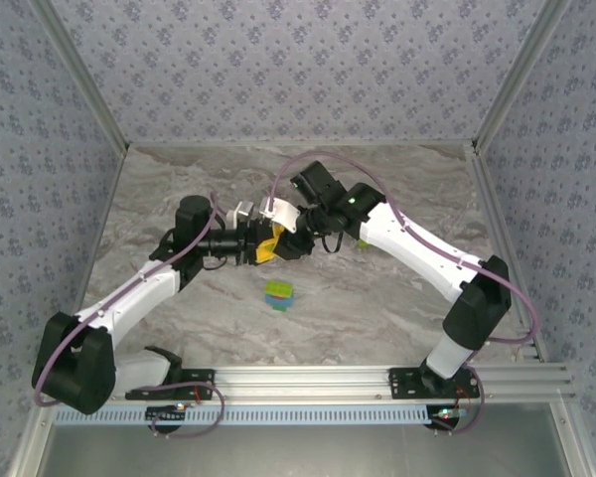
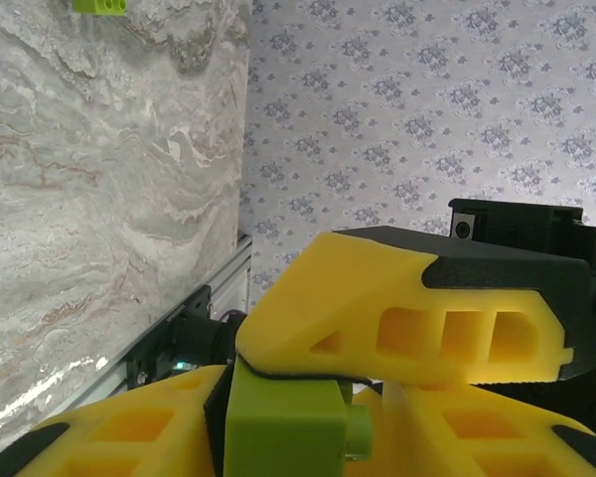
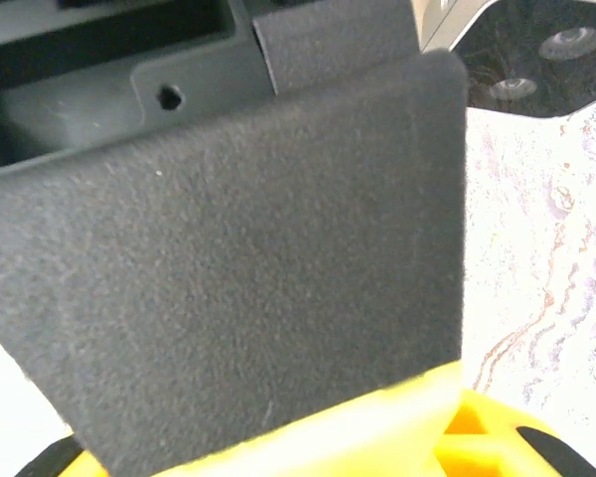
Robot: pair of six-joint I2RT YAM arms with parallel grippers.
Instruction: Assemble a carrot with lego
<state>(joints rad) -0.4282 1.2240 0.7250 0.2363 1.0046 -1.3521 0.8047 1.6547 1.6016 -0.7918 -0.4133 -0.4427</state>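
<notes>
The marble table [image 1: 397, 189] carries 2 arms, the left arm [image 1: 139, 293] and the right arm [image 1: 417, 248], both reaching in to mid-table. There the left gripper [image 1: 261, 245] and the right gripper [image 1: 281, 241] meet tip to tip. The right gripper is closed; what it pinches I cannot tell. A green brick [image 2: 283, 427] sits between the left gripper's yellow fingers [image 2: 129, 432], 1 pad against it, but I cannot tell whether they clamp it. A small lego stack [image 1: 279, 294], lime-green and blue, lies on the table nearer the bases, apart from both grippers. 1 loose lime-green brick [image 2: 99, 5] lies on the marble.
</notes>
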